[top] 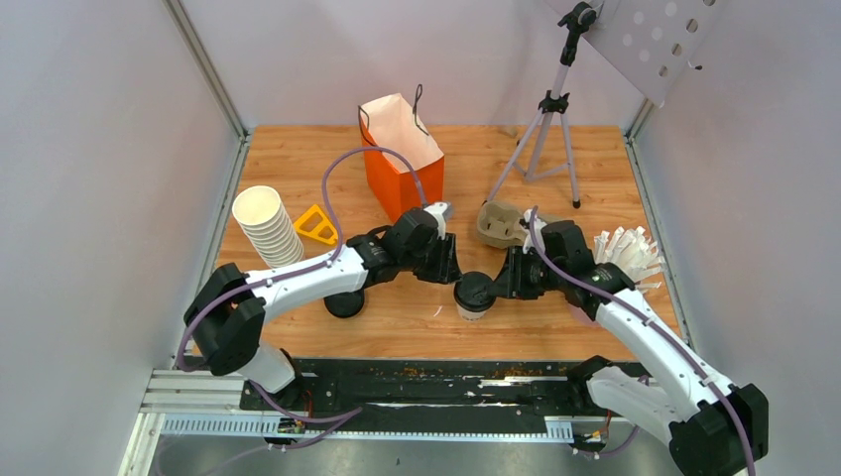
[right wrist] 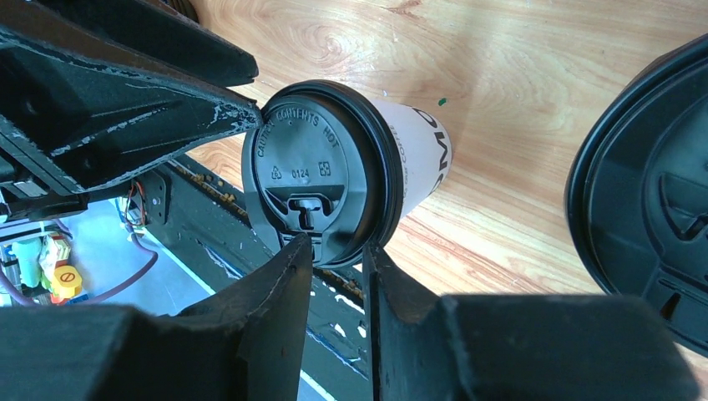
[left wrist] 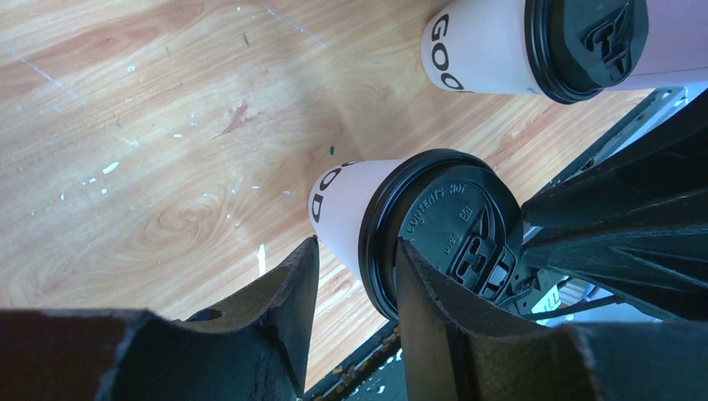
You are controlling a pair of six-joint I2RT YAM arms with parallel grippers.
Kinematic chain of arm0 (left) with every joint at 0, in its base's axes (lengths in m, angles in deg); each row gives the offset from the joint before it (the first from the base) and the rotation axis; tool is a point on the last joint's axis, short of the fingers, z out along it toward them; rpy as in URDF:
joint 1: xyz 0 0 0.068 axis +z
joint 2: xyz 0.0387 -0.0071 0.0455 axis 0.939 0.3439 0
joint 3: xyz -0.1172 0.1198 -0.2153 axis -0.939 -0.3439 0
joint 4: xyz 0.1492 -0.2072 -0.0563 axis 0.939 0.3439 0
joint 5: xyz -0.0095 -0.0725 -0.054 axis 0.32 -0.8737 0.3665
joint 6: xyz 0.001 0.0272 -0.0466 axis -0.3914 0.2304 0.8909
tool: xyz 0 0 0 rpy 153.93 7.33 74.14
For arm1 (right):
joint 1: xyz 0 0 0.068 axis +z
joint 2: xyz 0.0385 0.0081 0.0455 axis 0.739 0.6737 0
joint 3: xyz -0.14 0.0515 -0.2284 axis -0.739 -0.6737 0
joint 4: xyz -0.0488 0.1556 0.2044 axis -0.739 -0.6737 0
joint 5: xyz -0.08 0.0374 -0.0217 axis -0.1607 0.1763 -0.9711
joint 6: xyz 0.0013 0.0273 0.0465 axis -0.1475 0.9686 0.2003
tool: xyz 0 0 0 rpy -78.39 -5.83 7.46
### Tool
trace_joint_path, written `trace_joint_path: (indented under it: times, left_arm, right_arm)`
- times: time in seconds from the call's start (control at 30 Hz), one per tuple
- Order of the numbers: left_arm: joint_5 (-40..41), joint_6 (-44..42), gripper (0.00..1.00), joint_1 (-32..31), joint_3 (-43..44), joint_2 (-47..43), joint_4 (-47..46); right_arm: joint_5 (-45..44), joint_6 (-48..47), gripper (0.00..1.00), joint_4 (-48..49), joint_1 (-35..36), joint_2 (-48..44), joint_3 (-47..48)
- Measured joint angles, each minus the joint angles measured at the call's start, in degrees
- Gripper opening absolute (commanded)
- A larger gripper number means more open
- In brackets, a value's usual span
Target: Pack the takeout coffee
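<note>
Wooden table (top: 298, 159) carries the orange paper bag (top: 397, 169) at the back, mouth open to receive cups. Left gripper (left wrist: 356, 246), jaws half apart, seems to brace the takeout coffee (top: 473, 297) standing near the front. The right gripper (right wrist: 340, 246) has jaws flanking the black lid (right wrist: 321, 167) at its rim (pinching or not, I cannot tell). It is white, upright, lettered GOOD.

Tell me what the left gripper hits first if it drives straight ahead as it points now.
The lidded cup: it stands right at the fingertips of the left gripper, its lid rim about level with the gap between them. Whether a finger touches it is unclear.
</note>
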Motion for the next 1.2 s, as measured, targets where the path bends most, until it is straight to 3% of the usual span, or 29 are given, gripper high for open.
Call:
trace_joint_path:
  times: [0.43, 1.0, 1.2]
  left_arm:
    - [-0.61, -0.55, 0.41, 0.13, 0.35, 0.94, -1.75]
    - [0.0, 0.79, 0.39, 0.11, -1.25, 0.9, -4.11]
    - [-0.52, 1.49, 0.43, 0.13, -2.14, 0.33, -5.25]
  right_arm:
    - [0.37, 0.02, 0.23, 3.45, 0.0, 0.92, -1.81]
    - [-0.63, 4.04, 0.22, 11.91, -0.04, -6.08, -9.77]
    - [-1.22, 4.17, 0.3, 11.02, -0.02, -6.32, -9.07]
